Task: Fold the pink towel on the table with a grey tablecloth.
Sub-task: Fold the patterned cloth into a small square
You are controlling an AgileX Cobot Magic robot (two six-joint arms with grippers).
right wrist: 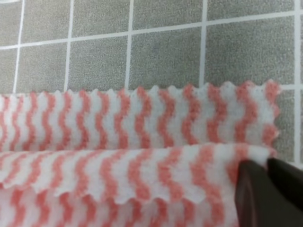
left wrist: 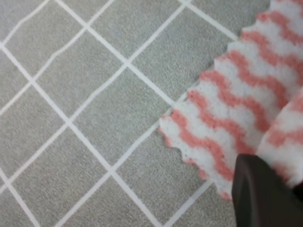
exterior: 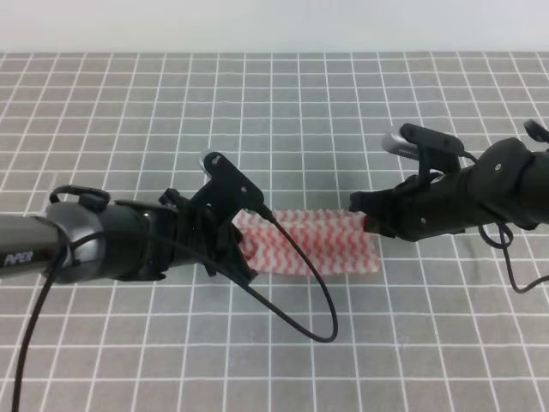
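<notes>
The pink towel (exterior: pixel 313 242) lies folded into a narrow strip across the middle of the table with a grey tablecloth (exterior: pixel 274 103). My left gripper (exterior: pixel 243 251) sits at the strip's left end. The left wrist view shows one dark finger (left wrist: pixel 265 196) against a raised layer of the pink towel (left wrist: pixel 236 118), apparently pinched. My right gripper (exterior: pixel 364 221) is at the strip's right end. In the right wrist view its fingers (right wrist: pixel 258 189) stand close together, shut on the folded edge of the pink towel (right wrist: pixel 142 142).
A black cable (exterior: pixel 322 309) loops from the left arm (exterior: pixel 86 240) down over the cloth in front of the towel. The right arm (exterior: pixel 480 193) reaches in from the right edge. A white wall (exterior: pixel 274 26) borders the table's far side.
</notes>
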